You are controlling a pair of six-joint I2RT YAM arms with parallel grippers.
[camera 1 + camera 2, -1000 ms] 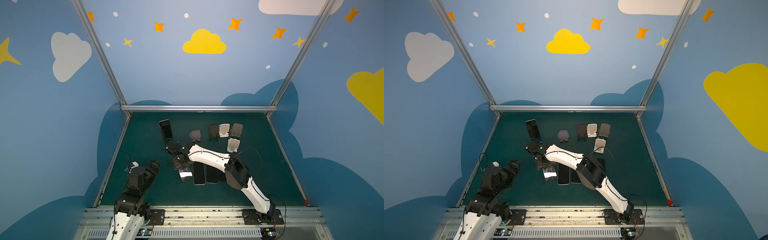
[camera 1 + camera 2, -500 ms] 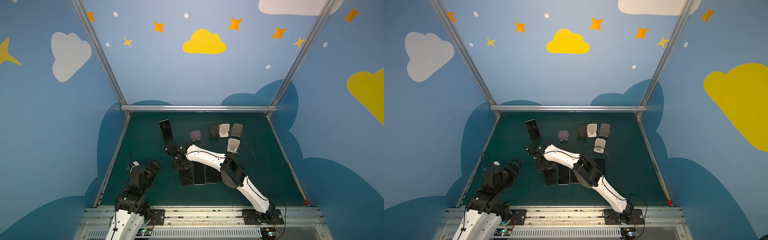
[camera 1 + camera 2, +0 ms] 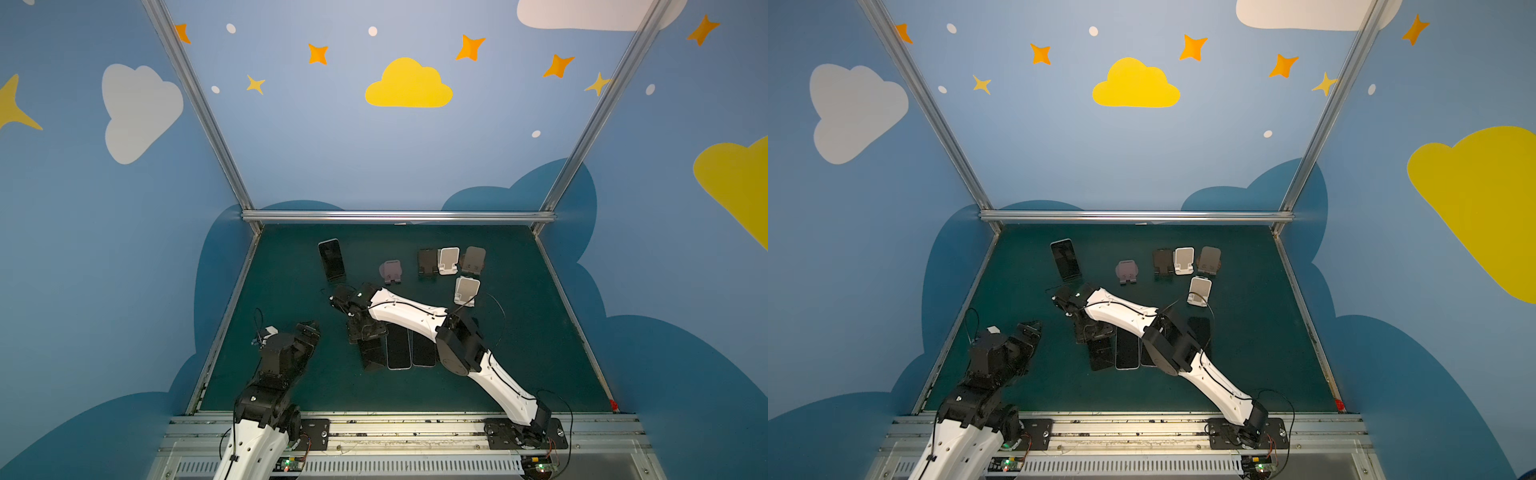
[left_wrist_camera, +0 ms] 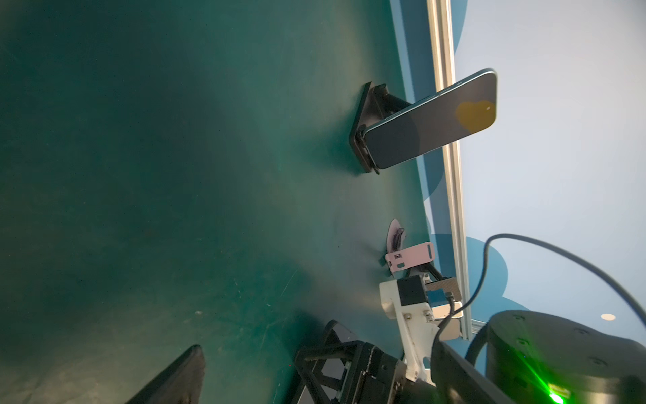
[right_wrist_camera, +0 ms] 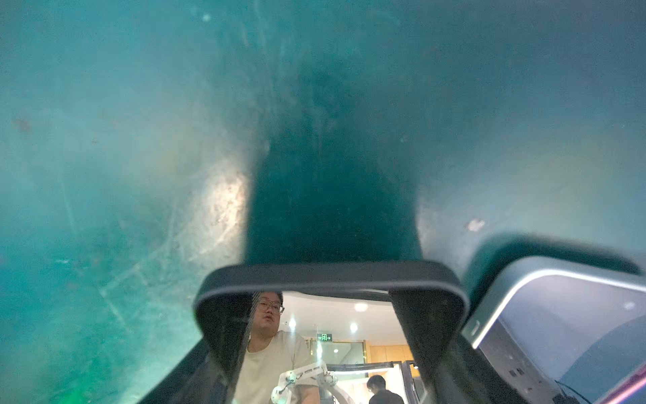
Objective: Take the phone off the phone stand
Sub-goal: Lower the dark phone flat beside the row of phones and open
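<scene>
Phone [image 3: 372,355] now flat on green mat [image 3: 519,353], left end of front phone row [image 3: 411,347]; 1 s ago tilted, glinting. R gripper [image 3: 368,332] low over it, can't tell if jaws clamp. L gripper [image 3: 309,328] spread wide, empty, unchanged. 2nd phone [image 3: 331,259] leans on black stand [image 4: 363,129], back-left. 1st phone's screen reflects green exit sign [image 5: 325,337].

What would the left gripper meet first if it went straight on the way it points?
Likely the bare mat, as far as the left wrist view shows; the phone on its stand sits off that line. Depth is unclear.
</scene>
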